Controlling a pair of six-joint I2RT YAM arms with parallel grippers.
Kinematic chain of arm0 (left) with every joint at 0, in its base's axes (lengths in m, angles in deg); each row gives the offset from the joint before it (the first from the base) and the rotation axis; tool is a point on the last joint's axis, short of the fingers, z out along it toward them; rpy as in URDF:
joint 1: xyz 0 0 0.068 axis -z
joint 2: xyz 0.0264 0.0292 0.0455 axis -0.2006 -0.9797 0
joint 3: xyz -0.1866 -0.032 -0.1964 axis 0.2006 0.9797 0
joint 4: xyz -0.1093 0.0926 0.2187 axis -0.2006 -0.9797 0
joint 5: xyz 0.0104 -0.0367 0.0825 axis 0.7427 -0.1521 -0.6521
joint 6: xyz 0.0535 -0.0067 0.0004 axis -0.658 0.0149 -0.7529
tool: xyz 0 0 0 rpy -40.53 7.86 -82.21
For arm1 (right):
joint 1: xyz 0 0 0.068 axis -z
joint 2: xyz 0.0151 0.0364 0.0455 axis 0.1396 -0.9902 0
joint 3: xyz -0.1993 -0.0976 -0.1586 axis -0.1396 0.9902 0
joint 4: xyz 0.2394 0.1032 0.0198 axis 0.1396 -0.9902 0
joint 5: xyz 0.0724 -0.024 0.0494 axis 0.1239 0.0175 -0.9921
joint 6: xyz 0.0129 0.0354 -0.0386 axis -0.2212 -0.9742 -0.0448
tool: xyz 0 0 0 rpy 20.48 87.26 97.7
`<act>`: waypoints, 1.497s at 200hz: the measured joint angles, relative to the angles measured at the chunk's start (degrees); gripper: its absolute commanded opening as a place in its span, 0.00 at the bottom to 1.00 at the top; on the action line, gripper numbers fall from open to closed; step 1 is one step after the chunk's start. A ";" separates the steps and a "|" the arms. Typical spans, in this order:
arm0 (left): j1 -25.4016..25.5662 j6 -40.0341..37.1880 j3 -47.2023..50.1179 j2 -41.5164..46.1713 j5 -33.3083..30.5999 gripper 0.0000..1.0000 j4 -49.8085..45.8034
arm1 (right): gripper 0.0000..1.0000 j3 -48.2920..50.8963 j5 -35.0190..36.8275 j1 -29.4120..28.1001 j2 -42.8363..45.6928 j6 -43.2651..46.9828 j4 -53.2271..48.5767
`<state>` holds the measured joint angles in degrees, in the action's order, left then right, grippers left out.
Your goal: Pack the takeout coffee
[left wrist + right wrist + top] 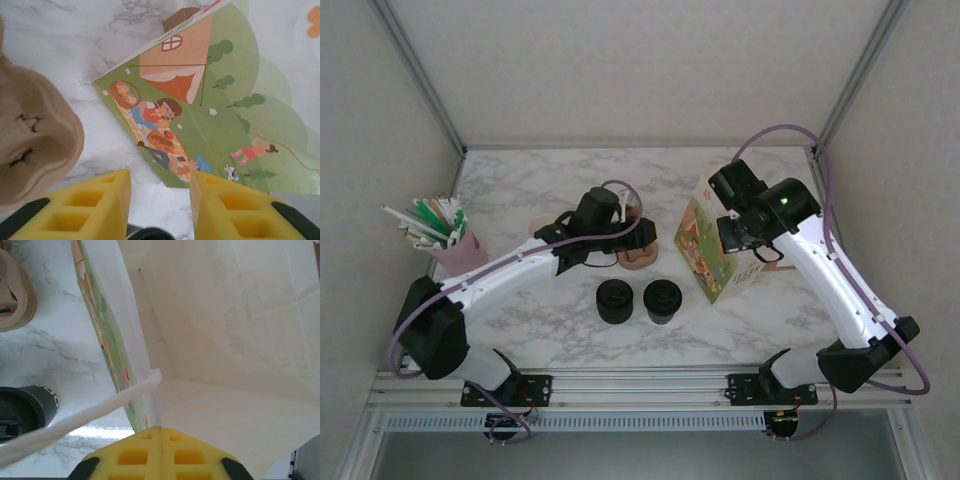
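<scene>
Pinching the rim of the picnic-printed paper bag (705,250) on its near left side, the right end effector (161,429) is gripping shut; the left end effector (160,175) is hovering half-open, empty.

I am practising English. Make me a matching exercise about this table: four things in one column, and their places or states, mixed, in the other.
1 straws
2 paper bag
3 takeout coffee
4 cardboard cup carrier

a by the open left hand
b in a pink cup, far left
c gripped by the shut right hand
d dark, lidded, left of the bag

Pairs: 1-b, 2-c, 3-d, 4-a
</scene>
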<state>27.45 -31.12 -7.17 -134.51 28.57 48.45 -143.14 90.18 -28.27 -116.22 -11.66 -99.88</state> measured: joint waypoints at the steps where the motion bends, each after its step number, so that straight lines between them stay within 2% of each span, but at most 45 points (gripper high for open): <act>1: 0.04 -0.02 -0.24 -0.37 0.09 0.35 0.09 | 0.00 0.00 0.07 -0.04 0.02 -0.02 0.04; 38: 0.42 -0.15 -4.63 -7.45 2.47 0.32 1.88 | 0.00 0.11 1.97 -1.03 0.11 -1.05 0.11; 71: 1.44 -0.37 -14.67 -16.90 4.63 0.31 3.34 | 0.00 0.37 5.46 -3.02 -0.07 -1.07 0.00; 95: 1.77 -0.35 -15.65 -18.84 5.62 0.30 3.39 | 0.00 0.44 6.58 -3.74 -0.24 -1.03 0.04; 129: 1.81 -0.35 -15.65 -19.04 5.68 0.31 3.45 | 0.07 1.62 5.64 -3.89 -0.24 -0.61 0.55; 171: 1.81 -0.33 -13.42 -16.57 5.31 0.31 3.32 | 0.16 1.99 2.67 -4.26 0.02 0.26 1.95; 205: 1.81 -0.31 -10.95 -11.47 4.04 0.33 3.17 | 0.32 1.95 1.49 -4.33 1.38 0.11 1.92; 219: 1.81 -0.28 -10.36 -9.35 3.41 0.34 3.02 | 0.45 1.57 1.25 -4.37 2.27 -0.11 1.62; 230: 1.81 -0.15 -9.84 -7.74 2.64 0.39 2.86 | 0.53 0.96 1.29 -4.44 2.89 0.13 1.31; 249: 1.81 0.09 -8.50 -4.35 0.96 0.48 2.25 | 0.74 -0.35 1.09 -4.48 4.55 -0.07 1.05; 264: 1.81 0.04 -7.02 -1.03 -0.52 0.60 1.64 | 0.88 -1.40 0.87 -4.50 6.25 -0.26 0.61; 271: 1.81 -0.07 -6.40 0.59 -1.27 0.66 1.18 | 0.98 -1.92 0.72 -4.52 7.10 -0.46 0.35; 299: 1.81 -0.55 -4.00 8.31 -5.01 0.91 -1.07 | 0.99 -3.45 -0.26 -4.52 10.80 -0.70 0.04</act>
<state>29.27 -31.66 -11.17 -126.20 23.56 47.38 -146.59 89.91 -32.79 -105.43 -12.36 -99.83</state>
